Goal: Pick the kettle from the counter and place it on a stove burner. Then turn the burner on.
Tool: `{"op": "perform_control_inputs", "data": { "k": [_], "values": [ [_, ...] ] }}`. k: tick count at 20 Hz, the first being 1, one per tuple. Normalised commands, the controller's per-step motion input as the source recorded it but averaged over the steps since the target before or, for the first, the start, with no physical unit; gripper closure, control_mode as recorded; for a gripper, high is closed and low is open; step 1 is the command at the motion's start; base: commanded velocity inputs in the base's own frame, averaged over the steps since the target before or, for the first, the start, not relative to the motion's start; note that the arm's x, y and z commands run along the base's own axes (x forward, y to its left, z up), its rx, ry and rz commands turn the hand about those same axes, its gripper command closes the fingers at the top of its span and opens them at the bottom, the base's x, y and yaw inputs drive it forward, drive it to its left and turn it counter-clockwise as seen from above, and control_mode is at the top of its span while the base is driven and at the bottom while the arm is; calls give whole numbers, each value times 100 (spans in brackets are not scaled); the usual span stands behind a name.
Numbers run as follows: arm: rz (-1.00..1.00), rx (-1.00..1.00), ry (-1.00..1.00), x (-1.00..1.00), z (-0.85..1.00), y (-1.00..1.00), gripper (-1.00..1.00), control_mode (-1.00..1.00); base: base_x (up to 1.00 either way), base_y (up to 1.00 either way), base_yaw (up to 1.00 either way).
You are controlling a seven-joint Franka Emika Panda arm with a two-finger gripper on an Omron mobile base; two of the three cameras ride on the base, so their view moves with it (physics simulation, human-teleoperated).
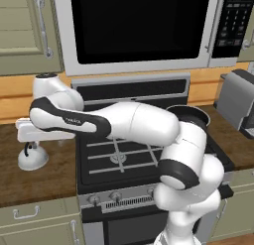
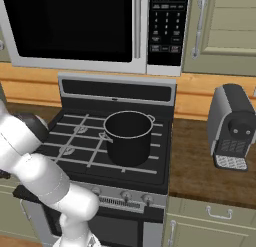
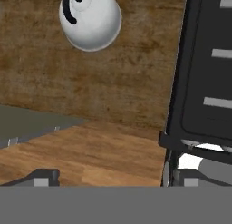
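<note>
The arm is reaching out to the left over the counter [image 1: 34, 179], its white hand hanging just above the kettle [image 1: 32, 156], which is sitting at about nine o'clock from the stovetop [image 1: 124, 154] on the dark wood-grain surface. From the hand view, the kettle [image 3: 90, 20] is showing up at twelve o'clock, seen from above, its black handle curving across the white dome, and nothing is touching it. The fingers [image 3: 115, 177] are standing spread wide apart, one dark tip [image 3: 45, 177] peeking in at seven o'clock and the other over at five o'clock, with bare counter [image 3: 104, 91] between them and the kettle. The black stovetop edge [image 3: 199, 82] is running down the three o'clock side of that view, pale grate bars crossing it.

Over on the stove, a big black pot [image 2: 128, 136] is sitting on the right-hand burners, while the front left stove burner [image 1: 118, 158] is lying bare under its grate. A row of knobs [image 2: 134, 196] is lining the front panel. A microwave [image 2: 90, 26] is hanging above, and a grey coffee machine [image 2: 232, 128] is standing on the counter at three o'clock from the stove.
</note>
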Motion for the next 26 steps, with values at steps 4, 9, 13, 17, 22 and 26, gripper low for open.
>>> {"op": "perform_control_inputs", "data": {
  "k": [4,9,13,17,22,26],
  "values": [
    [-16,-6,0,26,-2,18,-100,-100,0,0,0],
    [-14,-4,-5,6,-17,21,-100,-100,0,0,0],
    [-7,0,-2,15,-22,3,-100,-100,0,0,0],
    [0,0,0,32,-4,0,-100,-100,0,0,0],
    [0,0,2,47,0,0,-100,-100,0,0,0],
    [0,0,4,49,-4,0,-100,-100,0,0,0]
  ]
}}
